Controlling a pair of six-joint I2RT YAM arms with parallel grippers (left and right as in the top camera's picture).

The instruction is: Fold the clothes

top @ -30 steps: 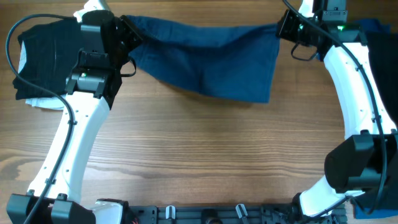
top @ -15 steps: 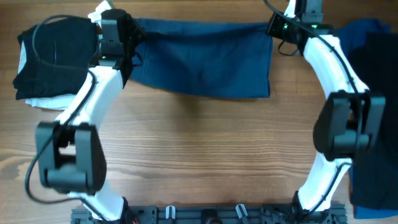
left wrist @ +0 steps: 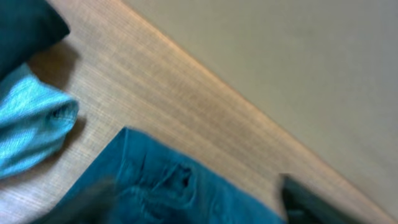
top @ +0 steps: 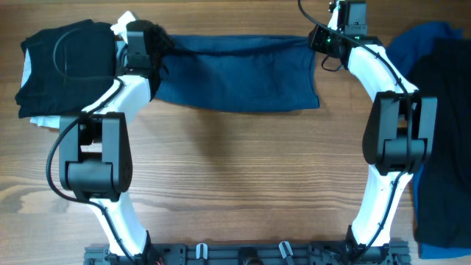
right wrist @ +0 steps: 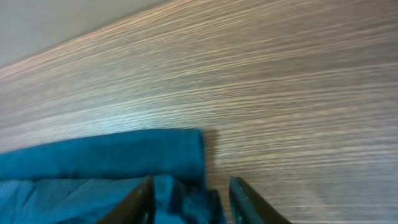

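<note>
One of the clothes, a dark blue garment (top: 235,73), lies spread flat along the far side of the table. My left gripper (top: 160,50) is at its upper left corner and my right gripper (top: 315,40) at its upper right corner. In the left wrist view the gripper (left wrist: 199,208) stands wide open over the blue cloth (left wrist: 174,186), which lies loose on the wood. In the right wrist view the gripper (right wrist: 194,202) has its fingers apart around a bunched corner of the fabric (right wrist: 112,158), with a gap on the right side.
A black folded pile (top: 62,66) on a pale garment (top: 44,121) sits at the far left, close to my left arm. More clothes, bright blue (top: 419,44) and black (top: 445,132), lie at the right edge. A light blue cloth (left wrist: 31,130) shows beside the left gripper.
Both arms carried the hanging blue garment toward the far edge and laid it flat. Both grippers went from shut on its corners to open.
</note>
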